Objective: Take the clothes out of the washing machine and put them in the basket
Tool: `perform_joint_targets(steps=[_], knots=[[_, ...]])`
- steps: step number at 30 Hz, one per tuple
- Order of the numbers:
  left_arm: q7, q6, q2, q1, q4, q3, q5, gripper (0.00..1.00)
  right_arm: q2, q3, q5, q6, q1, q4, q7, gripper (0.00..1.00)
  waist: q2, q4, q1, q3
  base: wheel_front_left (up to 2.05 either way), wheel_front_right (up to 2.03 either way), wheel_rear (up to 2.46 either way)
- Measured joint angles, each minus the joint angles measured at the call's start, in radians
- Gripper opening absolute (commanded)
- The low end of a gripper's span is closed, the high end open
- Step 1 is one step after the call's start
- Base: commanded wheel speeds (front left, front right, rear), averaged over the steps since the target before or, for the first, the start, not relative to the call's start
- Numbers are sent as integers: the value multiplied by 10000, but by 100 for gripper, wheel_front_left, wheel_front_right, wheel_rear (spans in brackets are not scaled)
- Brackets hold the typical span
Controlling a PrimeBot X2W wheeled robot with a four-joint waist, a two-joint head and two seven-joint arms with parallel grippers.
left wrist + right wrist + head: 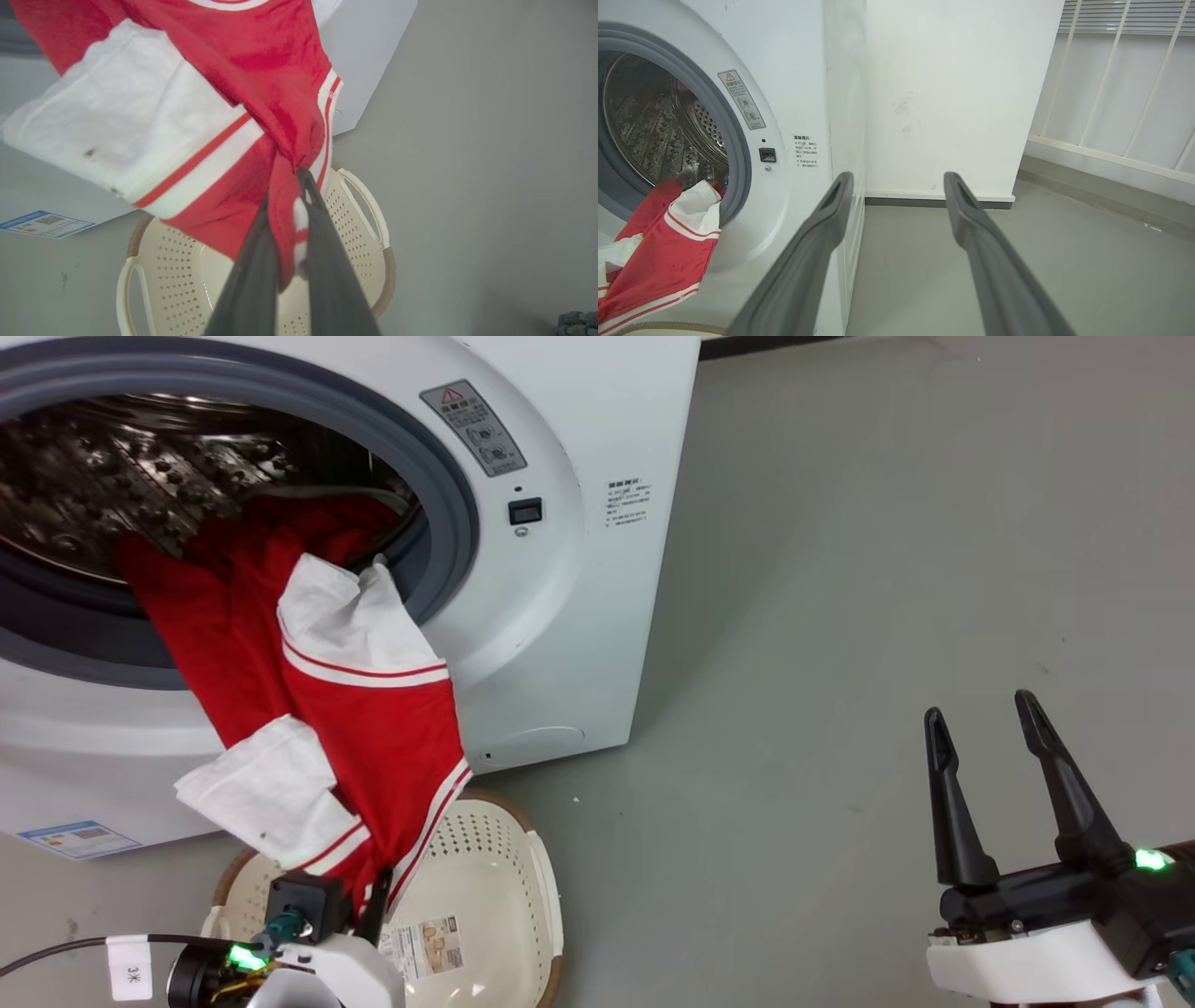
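The head view looks forward and down onto the front of the washing machine (pixel 560 644) and the grey floor (pixel 840 616). The left wrist view points steeply down along the left end effector (pixel 286 191), very near the red garment (pixel 261 56), over the basket (pixel 350 219). The right wrist view faces level past the right end effector (pixel 899 176) toward a white wall (pixel 948 93). All 3 views share the machine and garment.

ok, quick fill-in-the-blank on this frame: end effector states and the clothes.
1. The left end effector is ____ on the clothes.
2. The right end effector is ____, holding nothing.
3. The clothes, red with ____ trim, hang from the washing machine over the basket.
Missing: shut; open; white.
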Motion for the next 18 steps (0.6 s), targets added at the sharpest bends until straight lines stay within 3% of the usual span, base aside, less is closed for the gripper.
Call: perform_joint_targets(steps=[18], knots=[[-251,-1156,-1335,-1023,4217,-541,-155,0,-2,61,186,0,-559,-19,0,100,0,-581,2,1002,0,0,0]])
